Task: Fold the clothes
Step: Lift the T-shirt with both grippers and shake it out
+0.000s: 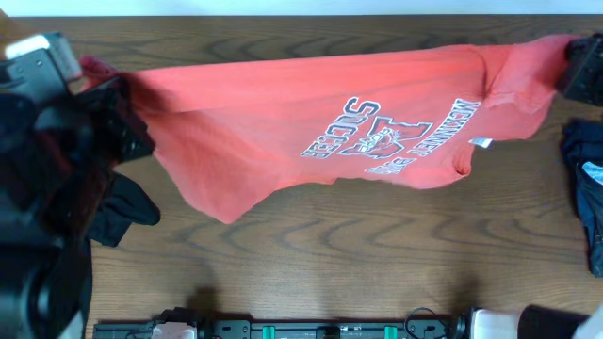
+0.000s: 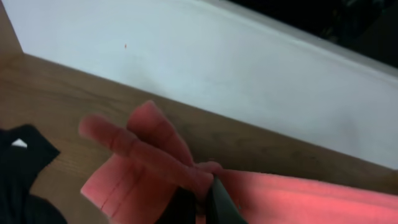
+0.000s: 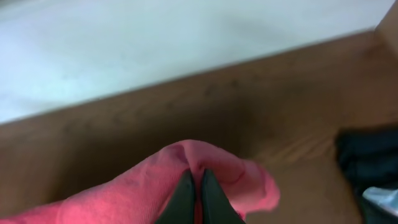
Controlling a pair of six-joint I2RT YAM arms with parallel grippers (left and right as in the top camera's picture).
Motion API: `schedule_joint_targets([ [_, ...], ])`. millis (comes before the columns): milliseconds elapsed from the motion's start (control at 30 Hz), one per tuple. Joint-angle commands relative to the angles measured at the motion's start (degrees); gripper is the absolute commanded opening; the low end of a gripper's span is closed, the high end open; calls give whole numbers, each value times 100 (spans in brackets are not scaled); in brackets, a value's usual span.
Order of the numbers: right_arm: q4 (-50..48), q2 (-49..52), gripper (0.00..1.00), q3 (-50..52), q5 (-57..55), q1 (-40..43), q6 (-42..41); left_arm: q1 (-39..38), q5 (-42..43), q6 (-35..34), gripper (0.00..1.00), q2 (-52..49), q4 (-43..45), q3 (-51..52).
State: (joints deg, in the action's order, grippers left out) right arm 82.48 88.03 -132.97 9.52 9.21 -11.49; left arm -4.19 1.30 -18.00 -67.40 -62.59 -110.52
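We hold the coral-red T-shirt (image 1: 311,122) stretched between both hands across the far half of the counter (image 1: 330,264).

Our left hand (image 2: 208,196) pinches a bunched corner of the shirt at the far left, its fingers pressed onto the fabric. Our right hand (image 3: 194,190) pinches another bunched fold at the far right, fingers tight together with cloth between them. The white-outlined lettering sits right of centre and reads upside down from overhead. A black garment (image 1: 122,212) lies at the left edge, and a dark blue garment (image 1: 584,179) lies at the right edge.
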Motion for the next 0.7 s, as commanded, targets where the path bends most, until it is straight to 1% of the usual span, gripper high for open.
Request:
schedule_joint_targets([
  [0,138,640,1,-20,450,85,177,57,20,11,6,-680,-13,-46],
  [67,57,999,1,-20,938,85,297,57,442,15,6,-1062,146,-46],
  [133,-302,1259,1,-22,1073,66,264,57,638,-22,6,-1373,540,-46],
  [267,-1349,1469,1,-22,1176,59,-197,63,704,-79,6,-1757,1757,-48],
  [367,-2293,1451,1,-116,1176,59,-501,61,660,-87,5,-1799,2835,-48],
  [433,-2833,1451,1,-356,1141,63,-662,63,654,-85,6,-1775,3355,-125],
  [533,-3477,1451,1,-811,1145,92,-737,61,428,11,7,-1768,3707,-496],
  [667,-3860,1451,1,-1147,1014,101,-660,63,315,299,7,-1770,3860,-780],
])
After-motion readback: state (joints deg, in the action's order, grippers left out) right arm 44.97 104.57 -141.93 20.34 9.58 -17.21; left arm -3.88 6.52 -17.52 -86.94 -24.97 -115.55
